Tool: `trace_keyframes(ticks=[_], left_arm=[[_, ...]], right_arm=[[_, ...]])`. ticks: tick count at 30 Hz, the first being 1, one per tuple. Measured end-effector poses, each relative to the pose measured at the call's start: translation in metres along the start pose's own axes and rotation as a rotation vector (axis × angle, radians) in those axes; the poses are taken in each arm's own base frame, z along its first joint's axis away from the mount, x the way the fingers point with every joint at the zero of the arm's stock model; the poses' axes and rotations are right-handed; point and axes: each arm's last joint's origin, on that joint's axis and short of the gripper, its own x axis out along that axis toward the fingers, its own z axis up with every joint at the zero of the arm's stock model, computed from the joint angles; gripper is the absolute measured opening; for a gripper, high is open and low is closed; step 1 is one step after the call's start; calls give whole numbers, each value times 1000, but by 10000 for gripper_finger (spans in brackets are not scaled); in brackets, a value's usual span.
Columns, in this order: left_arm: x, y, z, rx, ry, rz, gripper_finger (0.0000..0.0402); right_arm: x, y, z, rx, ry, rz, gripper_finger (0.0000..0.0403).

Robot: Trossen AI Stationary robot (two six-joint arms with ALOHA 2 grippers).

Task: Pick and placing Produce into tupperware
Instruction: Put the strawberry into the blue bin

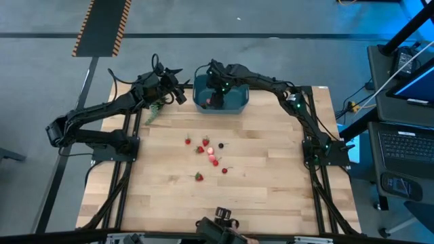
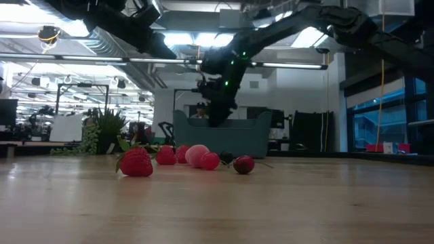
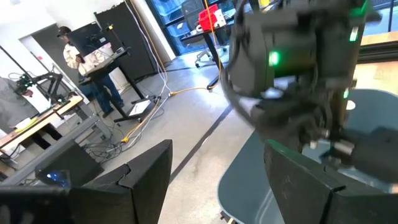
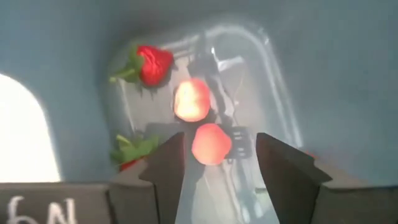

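The right claw hangs inside the teal tupperware, its fingers spread apart with nothing clamped between them. Just beyond the gap between the fingertips lies a round red-orange piece on the tub floor, whether it touches either finger cannot be told. Just past that is a paler pinkish piece, and farther still a red strawberry with a green top near the tub's curved corner. Off to one side of the claw, close by a finger, another green-topped piece is partly hidden.

From above, the right claw sits over the tub at the far edge of the wooden counter. Just beside the tub, the left claw waits, its fingers set apart and empty, next to a green leafy bunch.

Well away from both claws, toward the middle of the counter, the rest of the produce lies scattered: about ten small red pieces, one dark one among them, and a strawberry lying apart on the near side.

Beyond the counter, in the room, a person stands at a desk.
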Motion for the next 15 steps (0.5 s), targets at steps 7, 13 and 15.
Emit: trace_keyframes(ticks=[7, 13, 15], left_arm=[[0, 0, 0, -5, 0, -1, 245], [0, -2, -2, -38, 19, -11, 245], [0, -2, -2, -59, 20, -11, 245]], right_arm=[[-37, 2, 3, 6, -40, -8, 197], [-46, 12, -14, 11, 27, 12, 197], [-51, 17, -22, 6, 31, 15, 197]])
